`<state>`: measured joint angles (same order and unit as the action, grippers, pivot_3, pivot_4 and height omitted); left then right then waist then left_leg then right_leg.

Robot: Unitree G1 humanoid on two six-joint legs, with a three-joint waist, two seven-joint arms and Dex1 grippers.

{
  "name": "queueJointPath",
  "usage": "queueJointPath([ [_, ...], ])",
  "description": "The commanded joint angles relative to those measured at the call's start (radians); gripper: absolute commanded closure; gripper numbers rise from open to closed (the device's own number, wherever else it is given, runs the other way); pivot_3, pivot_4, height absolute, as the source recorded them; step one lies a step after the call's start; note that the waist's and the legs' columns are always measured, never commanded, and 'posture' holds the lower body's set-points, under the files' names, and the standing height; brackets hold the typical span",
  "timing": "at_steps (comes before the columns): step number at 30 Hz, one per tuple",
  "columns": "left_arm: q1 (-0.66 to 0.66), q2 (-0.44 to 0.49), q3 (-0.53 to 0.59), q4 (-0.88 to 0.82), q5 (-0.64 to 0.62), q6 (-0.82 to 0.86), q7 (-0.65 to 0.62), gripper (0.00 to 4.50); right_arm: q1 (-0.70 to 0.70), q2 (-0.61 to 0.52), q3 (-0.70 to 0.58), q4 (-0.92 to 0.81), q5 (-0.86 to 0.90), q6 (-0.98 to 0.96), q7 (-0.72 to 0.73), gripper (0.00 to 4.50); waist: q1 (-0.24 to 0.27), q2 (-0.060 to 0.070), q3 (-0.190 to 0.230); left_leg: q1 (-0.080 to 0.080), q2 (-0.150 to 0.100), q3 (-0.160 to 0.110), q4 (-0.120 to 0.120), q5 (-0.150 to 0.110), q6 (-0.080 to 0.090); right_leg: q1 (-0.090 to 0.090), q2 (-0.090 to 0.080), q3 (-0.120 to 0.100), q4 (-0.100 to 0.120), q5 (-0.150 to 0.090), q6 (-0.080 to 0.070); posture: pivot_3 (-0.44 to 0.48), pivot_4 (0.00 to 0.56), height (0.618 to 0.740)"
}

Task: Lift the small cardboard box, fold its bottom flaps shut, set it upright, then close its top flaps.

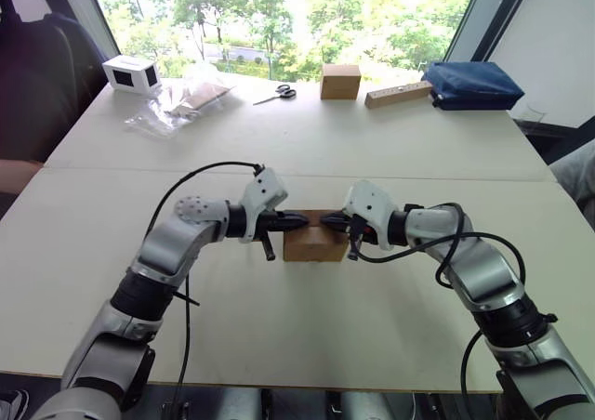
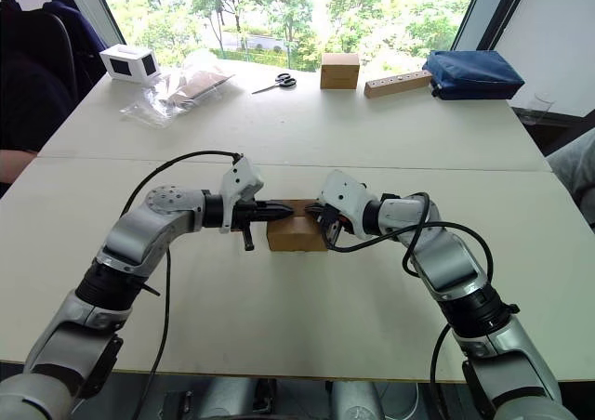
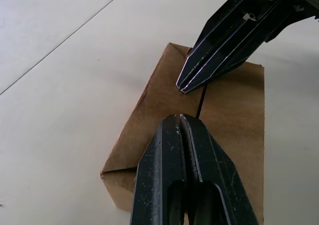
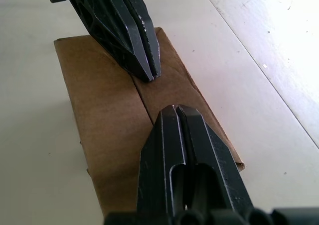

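The small cardboard box [image 1: 310,244] sits on the white table [image 1: 372,150] at the centre of the head view, its two upward-facing flaps folded flat with a seam between them. The left gripper [image 1: 299,221] comes in from nine o'clock, fingers pressed together and gripping nothing, tips over the box's top. The right gripper [image 1: 327,222] comes in from three o'clock, likewise closed and empty, its tips facing the left one's near the seam. At the far edge, around twelve o'clock, lie scissors [image 1: 277,93], a cube-shaped cardboard box [image 1: 340,81] and a wooden block [image 1: 398,94].
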<state>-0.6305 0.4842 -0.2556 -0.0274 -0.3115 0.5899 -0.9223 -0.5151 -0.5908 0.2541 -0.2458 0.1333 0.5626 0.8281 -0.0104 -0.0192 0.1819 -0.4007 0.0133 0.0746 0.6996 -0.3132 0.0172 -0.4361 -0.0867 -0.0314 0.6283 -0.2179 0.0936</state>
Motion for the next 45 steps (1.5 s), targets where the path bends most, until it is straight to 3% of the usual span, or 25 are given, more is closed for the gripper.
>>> queueJointPath([
  [1, -0.015, -0.040, 0.164, 0.048, -0.060, -0.049, 0.070, 4.42, -0.012, 0.040, -0.121, 0.012, 0.039, -0.088, -0.056, 4.50, 0.000, 0.000, 0.000, 0.000, 0.000, 0.000, 0.000, 0.000, 0.000, 0.000, 0.000, 0.000, 0.000, 0.000, 0.000, 0.000, 0.150, 0.740],
  [3, -0.023, -0.078, 0.296, 0.027, -0.172, -0.015, 0.111, 4.42, -0.010, 0.065, -0.201, -0.008, 0.095, -0.074, -0.082, 4.50, 0.000, 0.000, 0.000, -0.001, 0.000, 0.000, 0.000, 0.000, 0.000, -0.001, 0.000, 0.000, 0.000, 0.000, 0.000, 0.000, 0.150, 0.740],
  [5, -0.016, -0.049, 0.330, 0.017, -0.179, 0.039, 0.131, 4.42, 0.017, 0.077, -0.281, -0.050, 0.168, -0.024, -0.097, 4.50, 0.000, 0.000, 0.000, -0.002, 0.001, 0.000, 0.000, 0.000, 0.000, -0.002, 0.000, 0.000, 0.000, 0.000, 0.000, 0.000, 0.150, 0.740],
  [9, 0.078, 0.044, 0.383, -0.050, -0.233, 0.112, 0.087, 4.42, 0.116, 0.070, -0.405, -0.159, 0.324, 0.107, -0.103, 4.50, -0.001, 0.000, 0.000, -0.003, 0.001, 0.000, 0.000, 0.000, -0.001, -0.002, 0.000, 0.000, 0.000, 0.000, 0.000, 0.000, 0.150, 0.740],
  [15, 0.335, 0.215, 0.387, -0.206, -0.214, 0.120, 0.017, 4.42, 0.347, 0.003, -0.505, -0.327, 0.459, 0.256, -0.107, 4.50, 0.000, 0.000, 0.000, -0.002, 0.001, 0.000, 0.000, 0.000, 0.000, -0.002, -0.001, 0.000, 0.000, 0.000, 0.000, 0.000, 0.150, 0.740],
  [23, 0.524, 0.275, 0.458, -0.314, -0.262, 0.147, 0.023, 4.42, 0.571, -0.084, -0.603, -0.435, 0.576, 0.368, -0.109, 4.50, 0.002, 0.000, 0.000, -0.001, 0.001, 0.000, -0.001, 0.000, 0.000, -0.002, -0.002, 0.000, 0.000, -0.002, -0.004, 0.000, 0.150, 0.740],
  [28, 0.646, 0.273, 0.463, -0.391, -0.315, 0.184, 0.015, 4.42, 0.665, -0.141, -0.612, -0.422, 0.570, 0.350, -0.089, 4.50, 0.000, 0.000, 0.000, -0.001, 0.001, 0.000, -0.001, -0.001, 0.000, -0.002, -0.002, 0.000, -0.001, -0.002, -0.004, 0.000, 0.150, 0.740],
  [33, 0.748, 0.254, 0.495, -0.476, -0.386, 0.228, 0.050, 4.42, 0.663, -0.148, -0.595, -0.408, 0.570, 0.336, -0.102, 4.50, 0.001, 0.000, 0.000, -0.001, 0.002, 0.001, -0.001, -0.001, 0.000, -0.002, -0.002, 0.000, -0.001, -0.002, -0.004, 0.000, 0.150, 0.740],
  [45, 0.757, 0.276, 0.501, -0.494, -0.423, 0.244, 0.088, 4.42, 0.607, -0.153, -0.533, -0.365, 0.554, 0.303, -0.107, 4.50, 0.006, 0.000, 0.000, -0.001, 0.002, 0.001, -0.001, -0.001, 0.000, -0.002, -0.001, 0.000, -0.002, -0.002, -0.005, 0.000, 0.150, 0.740],
])
